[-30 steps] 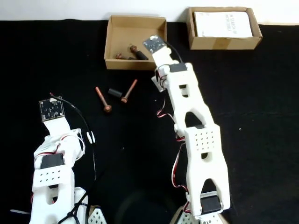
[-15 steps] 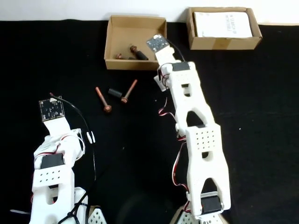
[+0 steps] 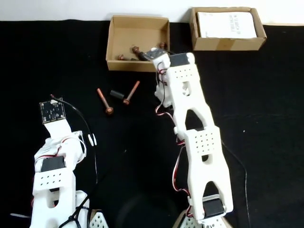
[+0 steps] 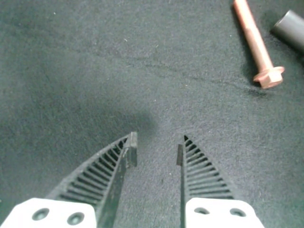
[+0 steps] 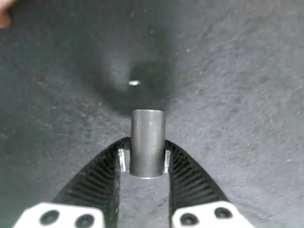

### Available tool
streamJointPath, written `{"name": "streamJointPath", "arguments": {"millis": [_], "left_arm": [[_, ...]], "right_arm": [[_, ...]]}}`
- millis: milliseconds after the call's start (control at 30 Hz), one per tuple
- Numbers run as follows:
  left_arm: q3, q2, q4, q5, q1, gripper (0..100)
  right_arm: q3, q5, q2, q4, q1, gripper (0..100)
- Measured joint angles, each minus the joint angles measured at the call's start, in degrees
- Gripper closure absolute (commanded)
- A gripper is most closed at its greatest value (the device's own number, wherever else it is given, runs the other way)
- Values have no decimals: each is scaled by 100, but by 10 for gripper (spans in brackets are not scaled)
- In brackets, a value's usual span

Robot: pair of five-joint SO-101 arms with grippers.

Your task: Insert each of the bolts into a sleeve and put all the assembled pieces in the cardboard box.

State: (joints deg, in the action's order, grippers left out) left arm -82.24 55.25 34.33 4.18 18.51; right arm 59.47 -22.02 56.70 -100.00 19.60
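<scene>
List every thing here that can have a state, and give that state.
left gripper: open, empty
right gripper: shut on held sleeve
cardboard box: open, boxed bolts inside
left bolt: loose on cloth, no sleeve
right bolt: loose on cloth, no sleeve
loose sleeve: lying between them, no bolt
second box: open, white paper inside

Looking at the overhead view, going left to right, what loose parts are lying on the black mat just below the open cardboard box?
Copper-coloured bolt → short black cylindrical sleeve → second copper-coloured bolt.
</scene>
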Motion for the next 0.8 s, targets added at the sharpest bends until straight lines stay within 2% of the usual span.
{"name": "streamJointPath", "arguments": {"millis": [133, 267, 333, 800], "left_arm": [[0, 0, 0, 0, 0, 844], [0, 0, 0, 0, 0, 845], [0, 0, 0, 0, 0, 845], [0, 0, 0, 0, 0, 845]], "right_arm": [[-431, 352, -185, -44, 158, 978], [-1134, 422, -308, -44, 316, 845], [-1371, 422, -325, 26, 316, 817], [-2479, 431, -730, 774, 343, 817]]}}
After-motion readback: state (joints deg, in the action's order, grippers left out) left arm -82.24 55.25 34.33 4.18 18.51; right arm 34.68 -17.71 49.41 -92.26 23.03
